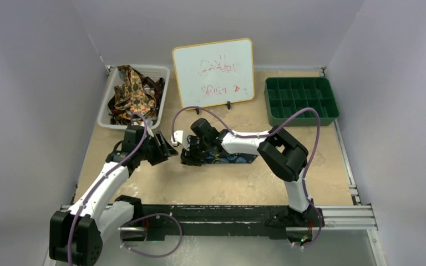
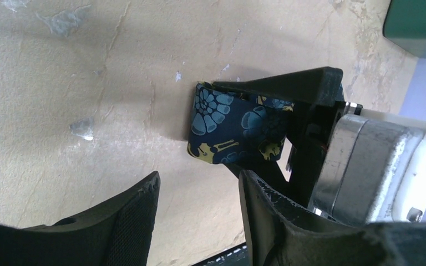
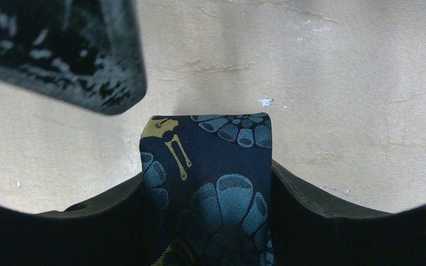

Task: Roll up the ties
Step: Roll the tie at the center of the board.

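A dark navy tie [image 1: 238, 158] with blue flowers and gold marks lies across the middle of the table, mostly under my right arm. My right gripper [image 3: 206, 177] is part open around its folded end [image 3: 211, 160], and the fabric fills the gap between both fingers. In the left wrist view that folded end [image 2: 233, 127] shows between the right gripper's black fingers [image 2: 288, 86]. My left gripper [image 2: 198, 185] hovers just left of it, open, with only bare table between its fingers. More ties [image 1: 135, 94] in brown, gold and red lie piled in a bin.
The white bin [image 1: 104, 113] of ties stands at the back left. A whiteboard [image 1: 213, 72] with red writing leans at the back centre. A green compartment tray [image 1: 300, 100] sits at the back right. Grey walls enclose the table on three sides.
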`<state>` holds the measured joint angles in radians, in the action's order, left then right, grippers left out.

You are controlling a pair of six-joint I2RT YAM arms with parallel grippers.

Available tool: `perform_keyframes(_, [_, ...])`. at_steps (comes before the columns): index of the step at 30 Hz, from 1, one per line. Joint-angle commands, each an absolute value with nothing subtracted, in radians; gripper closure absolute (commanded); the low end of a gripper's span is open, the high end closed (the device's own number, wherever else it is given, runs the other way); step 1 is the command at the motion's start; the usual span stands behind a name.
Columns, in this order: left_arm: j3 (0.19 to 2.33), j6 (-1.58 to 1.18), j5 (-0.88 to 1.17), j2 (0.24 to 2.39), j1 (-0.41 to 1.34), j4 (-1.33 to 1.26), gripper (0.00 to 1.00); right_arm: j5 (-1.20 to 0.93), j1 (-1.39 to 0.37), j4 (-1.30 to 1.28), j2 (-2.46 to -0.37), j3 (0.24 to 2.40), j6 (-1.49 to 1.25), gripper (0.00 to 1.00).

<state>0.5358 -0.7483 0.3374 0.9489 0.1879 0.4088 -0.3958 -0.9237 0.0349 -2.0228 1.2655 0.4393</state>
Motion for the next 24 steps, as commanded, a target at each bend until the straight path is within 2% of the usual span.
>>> perform_keyframes(1, [0.511, -0.749, 0.318, 0.927, 0.180, 0.400, 0.48, -0.436, -0.925, -0.060, -1.989, 1.218, 0.450, 0.39])
perform_keyframes(11, [0.420, -0.815, 0.360, 0.871, 0.180, 0.373, 0.48, -0.461, -0.953, -0.022, -1.934, 1.141, 0.427, 0.36])
perform_keyframes(19, [0.420, -0.819, 0.377, 0.871, 0.181, 0.354, 0.48, -0.375, -0.957, 0.041, -1.812, 1.138, 0.387, 0.13])
perform_keyframes(24, [0.434, -0.798, 0.377, 0.873, 0.181, 0.354, 0.48, -0.251, -0.955, 0.150, -1.668, 1.095, 0.266, 0.04])
